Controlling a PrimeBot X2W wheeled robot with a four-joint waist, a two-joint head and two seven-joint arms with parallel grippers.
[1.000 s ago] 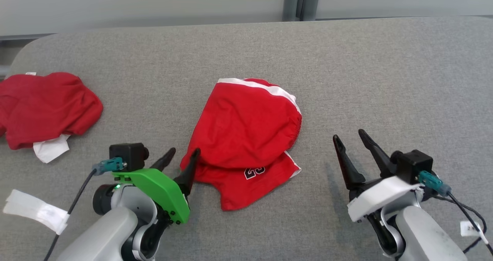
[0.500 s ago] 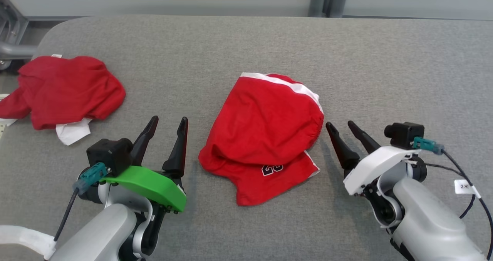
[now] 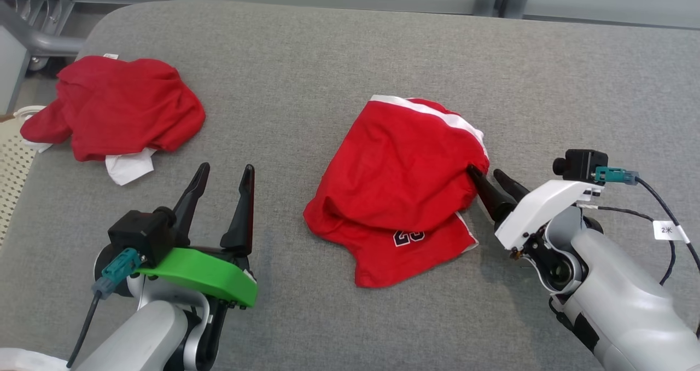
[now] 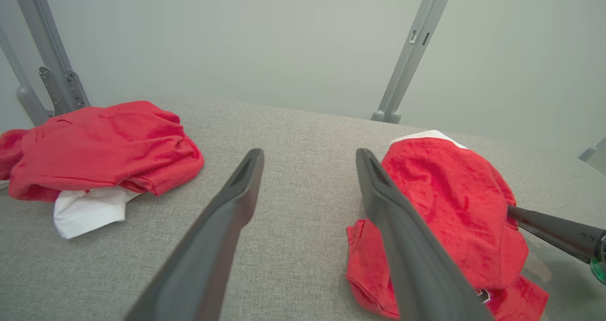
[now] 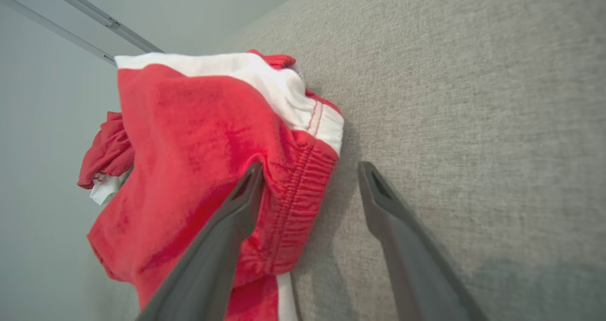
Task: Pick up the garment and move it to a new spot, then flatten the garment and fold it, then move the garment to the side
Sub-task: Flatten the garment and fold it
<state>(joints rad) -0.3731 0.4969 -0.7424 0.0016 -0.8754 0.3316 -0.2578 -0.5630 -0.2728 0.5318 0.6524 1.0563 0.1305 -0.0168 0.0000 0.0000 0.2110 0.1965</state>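
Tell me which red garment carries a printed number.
The striped shorts beside the right gripper; the left red heap shows none.

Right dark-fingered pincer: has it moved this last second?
Yes. The right pincer closed in leftward on the crumpled red shorts with white trim; one fingertip now reaches their elastic edge.
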